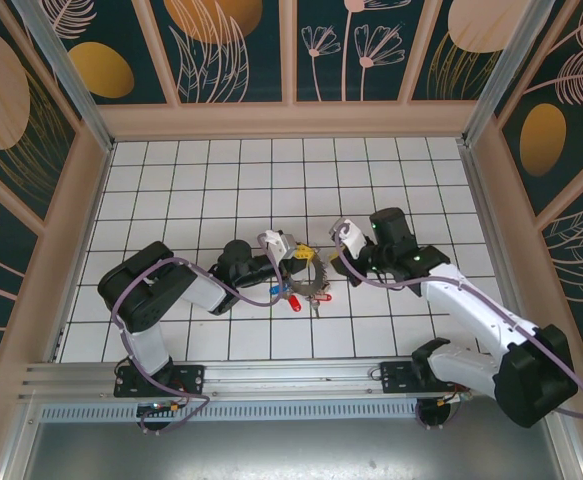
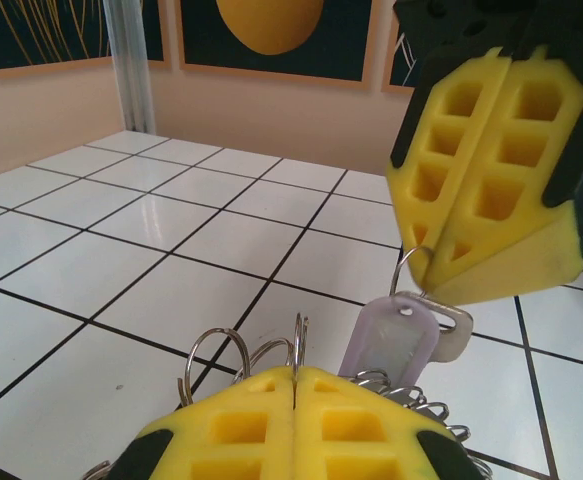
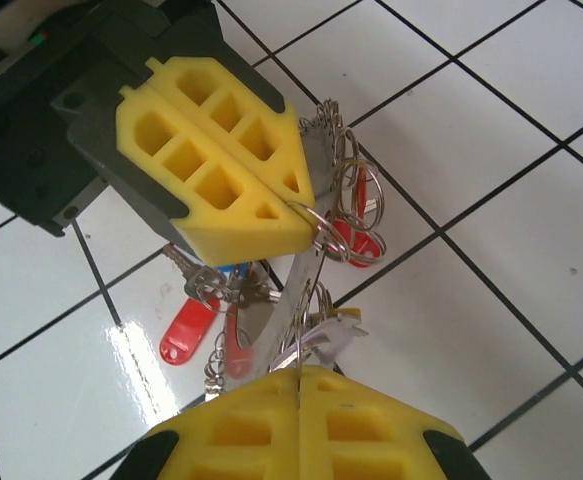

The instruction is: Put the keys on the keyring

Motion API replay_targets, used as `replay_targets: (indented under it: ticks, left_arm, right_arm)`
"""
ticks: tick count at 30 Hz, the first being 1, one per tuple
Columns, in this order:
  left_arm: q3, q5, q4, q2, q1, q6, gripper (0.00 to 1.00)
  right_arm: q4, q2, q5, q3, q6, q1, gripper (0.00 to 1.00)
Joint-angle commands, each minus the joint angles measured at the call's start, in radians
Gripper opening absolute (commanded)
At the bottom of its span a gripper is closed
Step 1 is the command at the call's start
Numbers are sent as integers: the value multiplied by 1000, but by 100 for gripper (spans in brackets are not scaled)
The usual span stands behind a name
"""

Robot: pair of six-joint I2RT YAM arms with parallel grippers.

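A white-tiled table (image 1: pixel 221 170) with dark grout lines reflects soft glare. Dark teal wall panels (image 1: pixel 231 50) with pale leaf and flower drawings and orange ovals stand around it in beige frames (image 1: pixel 291 120). Aluminium posts (image 1: pixel 61 60) mark the back corners.

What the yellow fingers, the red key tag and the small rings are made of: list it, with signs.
Fingers: matte yellow with moulded square pockets, probably soft foam or rubber. Red key tag: smooth, glossy, evenly coloured, likely plastic. Small rings: thin silvery coils with bright glints, apparently steel or similar metal.
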Motion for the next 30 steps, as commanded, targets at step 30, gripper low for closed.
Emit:
replay_targets:
  ticks: [30]
  left_arm:
    - [29,-14,72,38,-13,-34,0]
  right_arm:
    - [196,127,-10,9,241,18,0]
